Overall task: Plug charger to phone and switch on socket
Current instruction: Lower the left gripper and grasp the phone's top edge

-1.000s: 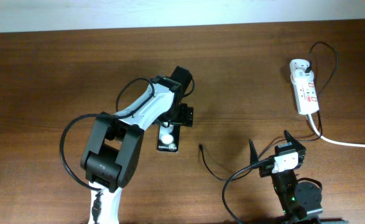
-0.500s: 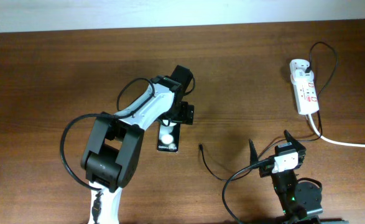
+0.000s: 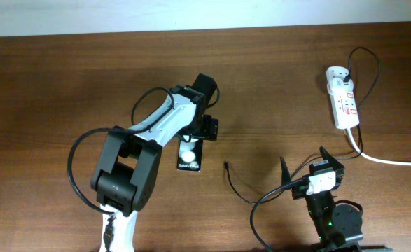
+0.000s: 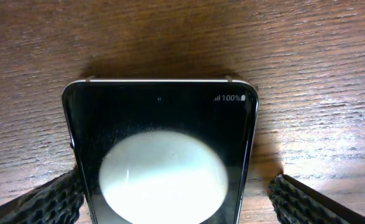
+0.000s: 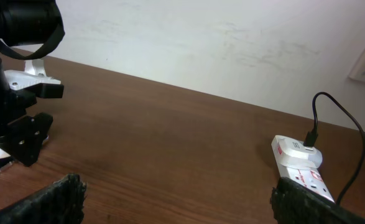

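The black phone (image 3: 189,157) lies flat on the table, with a white round reflection on its screen and white lettering at its near end. In the left wrist view the phone (image 4: 160,124) fills the middle. My left gripper (image 3: 193,142) (image 4: 170,208) is open and straddles it: one finger is against the phone's left edge, the other a little off its right edge. The charger's plug tip (image 3: 226,165) lies loose right of the phone. Its thin black cable (image 3: 241,194) runs towards my right arm. The white socket (image 3: 343,99) (image 5: 300,167) lies at the far right. My right gripper (image 3: 307,168) (image 5: 182,205) is open and empty.
A thick white cord (image 3: 398,163) leaves the socket towards the right edge. A thin black cable (image 3: 374,63) loops from the plug at the socket's far end. The left arm (image 5: 14,93) shows at the left of the right wrist view. A pale wall lies behind the table.
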Action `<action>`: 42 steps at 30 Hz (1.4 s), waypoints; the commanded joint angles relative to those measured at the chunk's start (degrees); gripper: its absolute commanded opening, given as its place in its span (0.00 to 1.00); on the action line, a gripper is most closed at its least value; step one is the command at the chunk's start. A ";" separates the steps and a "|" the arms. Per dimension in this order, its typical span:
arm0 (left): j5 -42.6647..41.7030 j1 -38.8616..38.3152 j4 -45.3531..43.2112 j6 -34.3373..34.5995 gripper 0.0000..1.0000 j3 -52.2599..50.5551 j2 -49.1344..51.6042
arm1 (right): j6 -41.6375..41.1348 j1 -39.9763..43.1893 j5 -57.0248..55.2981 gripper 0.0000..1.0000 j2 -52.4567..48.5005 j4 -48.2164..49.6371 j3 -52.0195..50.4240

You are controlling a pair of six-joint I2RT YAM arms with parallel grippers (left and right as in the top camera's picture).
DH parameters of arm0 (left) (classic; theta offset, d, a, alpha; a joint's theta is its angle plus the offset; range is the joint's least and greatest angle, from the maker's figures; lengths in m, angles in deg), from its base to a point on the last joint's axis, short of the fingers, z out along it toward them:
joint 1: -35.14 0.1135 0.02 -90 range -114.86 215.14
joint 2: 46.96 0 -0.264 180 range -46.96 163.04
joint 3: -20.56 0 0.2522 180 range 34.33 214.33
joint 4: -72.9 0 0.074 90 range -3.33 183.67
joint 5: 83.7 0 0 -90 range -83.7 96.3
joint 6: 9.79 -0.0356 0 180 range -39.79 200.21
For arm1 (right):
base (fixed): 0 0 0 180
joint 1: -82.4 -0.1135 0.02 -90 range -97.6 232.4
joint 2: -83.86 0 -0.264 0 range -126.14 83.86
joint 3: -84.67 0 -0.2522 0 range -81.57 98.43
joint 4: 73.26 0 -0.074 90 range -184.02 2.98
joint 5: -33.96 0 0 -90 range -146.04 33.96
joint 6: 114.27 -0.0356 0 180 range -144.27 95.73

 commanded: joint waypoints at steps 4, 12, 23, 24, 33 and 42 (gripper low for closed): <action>-5.62 1.38 0.79 -0.72 0.99 -1.62 2.56 | -0.22 0.20 -0.50 0.99 0.44 -0.33 -0.26; -5.14 3.06 0.50 1.53 0.99 -1.62 2.56 | -0.22 0.20 -0.50 0.99 0.44 -0.33 -0.26; -8.41 3.32 4.24 1.44 0.99 -1.64 2.56 | -0.22 0.20 -0.50 0.99 0.44 -0.33 -0.26; -8.59 3.21 5.68 1.42 0.99 -1.64 2.56 | -0.22 0.20 -0.50 0.99 0.44 -0.33 -0.26; -6.36 -1.07 6.10 2.82 0.91 -1.64 2.56 | -0.22 0.20 -0.50 0.99 0.44 -0.33 -0.26; 0.04 -1.05 3.08 5.73 0.88 -1.64 2.58 | -0.22 0.20 -0.50 0.99 0.44 -0.33 -0.26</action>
